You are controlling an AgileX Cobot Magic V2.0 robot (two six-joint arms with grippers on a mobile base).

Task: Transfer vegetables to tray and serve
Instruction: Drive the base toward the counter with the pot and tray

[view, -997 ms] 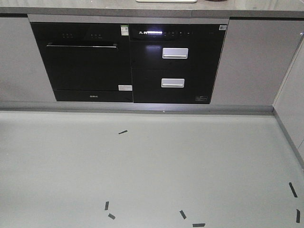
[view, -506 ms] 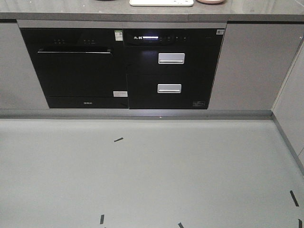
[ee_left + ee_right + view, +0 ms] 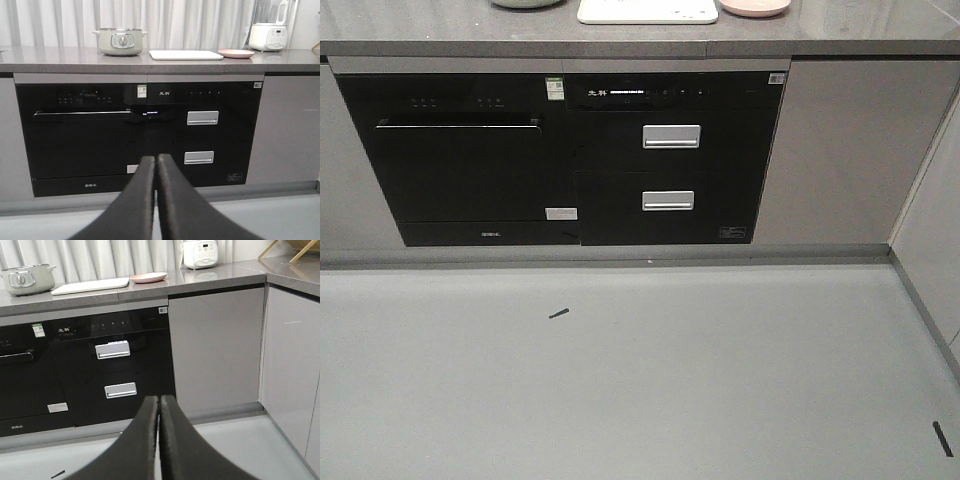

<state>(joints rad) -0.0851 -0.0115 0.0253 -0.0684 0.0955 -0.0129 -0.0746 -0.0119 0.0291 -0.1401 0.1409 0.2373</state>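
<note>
On the counter (image 3: 60, 57) there are one cream tray (image 3: 186, 54), one pink plate (image 3: 236, 53), one pale green pot (image 3: 120, 41) and one white cooker (image 3: 268, 36), under its front edge two black built-in units (image 3: 80, 135) (image 3: 235, 135), the right one with two silver handles (image 3: 202, 117) (image 3: 198, 157), and on the floor (image 3: 640, 380) two black tape marks (image 3: 558, 313) (image 3: 942, 438).

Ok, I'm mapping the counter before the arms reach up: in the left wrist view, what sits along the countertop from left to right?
Left to right: pale green pot → cream-white tray → round pink plate → white appliance.
</note>
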